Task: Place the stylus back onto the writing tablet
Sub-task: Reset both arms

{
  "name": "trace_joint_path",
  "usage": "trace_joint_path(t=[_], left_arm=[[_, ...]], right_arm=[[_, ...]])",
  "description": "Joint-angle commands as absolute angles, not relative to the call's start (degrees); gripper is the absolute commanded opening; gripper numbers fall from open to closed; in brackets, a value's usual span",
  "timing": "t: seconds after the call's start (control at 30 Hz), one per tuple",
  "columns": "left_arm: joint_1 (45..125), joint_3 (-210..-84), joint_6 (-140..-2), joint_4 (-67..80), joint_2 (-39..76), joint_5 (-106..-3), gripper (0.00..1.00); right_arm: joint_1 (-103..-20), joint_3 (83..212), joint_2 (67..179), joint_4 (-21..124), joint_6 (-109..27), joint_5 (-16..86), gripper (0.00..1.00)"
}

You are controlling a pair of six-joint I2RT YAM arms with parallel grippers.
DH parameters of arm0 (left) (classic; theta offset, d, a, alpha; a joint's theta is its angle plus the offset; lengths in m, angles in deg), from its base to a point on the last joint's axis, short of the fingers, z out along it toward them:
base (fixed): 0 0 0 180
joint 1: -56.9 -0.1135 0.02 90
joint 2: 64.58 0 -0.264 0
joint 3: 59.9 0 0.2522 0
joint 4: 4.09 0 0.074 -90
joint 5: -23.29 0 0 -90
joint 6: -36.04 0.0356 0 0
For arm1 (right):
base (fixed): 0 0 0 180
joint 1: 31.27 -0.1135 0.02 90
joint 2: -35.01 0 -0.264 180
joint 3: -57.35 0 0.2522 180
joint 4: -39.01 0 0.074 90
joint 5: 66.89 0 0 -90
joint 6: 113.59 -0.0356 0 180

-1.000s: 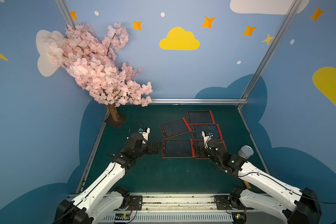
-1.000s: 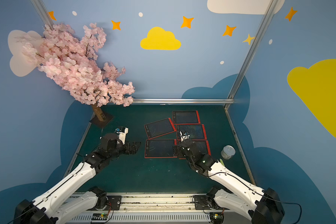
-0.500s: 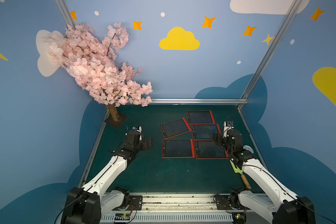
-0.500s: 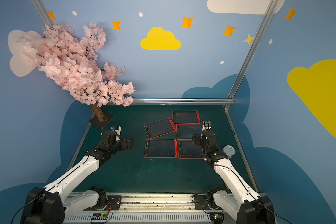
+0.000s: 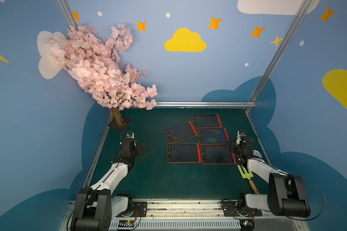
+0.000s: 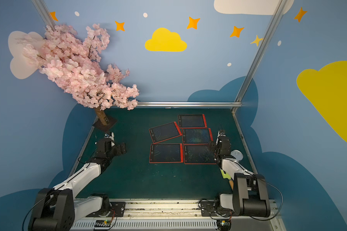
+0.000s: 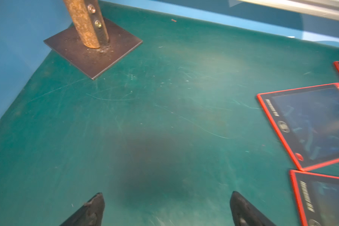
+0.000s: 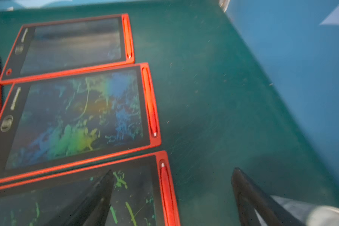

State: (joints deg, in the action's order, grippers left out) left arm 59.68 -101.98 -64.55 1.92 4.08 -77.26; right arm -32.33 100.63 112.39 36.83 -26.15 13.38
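Stylus [image 8: 165, 193]: red, lying in the edge slot of the tablet [image 5: 217, 154] at the lower right of the red-framed cluster, right of centre in both top views. Right tool [image 8: 173, 171]: fingers spread wide, empty, straddling that slotted edge, with one finger over the scribbled screen and one over bare bench [image 8: 213, 117]. Left tool [image 7: 167, 194]: spread wide too, empty, over bare bench left of centre, well apart from the cluster. Green fork [image 5: 245, 173] on the bench beside the right arm, lower right.
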Motion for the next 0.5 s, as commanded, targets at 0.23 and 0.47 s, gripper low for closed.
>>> trace_joint_path(t=[0.23, 0.47], left_arm=[[59.5, -100.4, -57.4, -16.9, 11.1, -76.5, 0.99], [59.4, -99.5, -52.3, -24.8, 15.9, -71.8, 0.99]], right_arm=[[-34.4, 95.9, 120.4, 12.0, -22.2, 20.2, 0.94], [-34.3, 98.3, 119.5, 18.9, -21.9, 19.6, 0.98]])
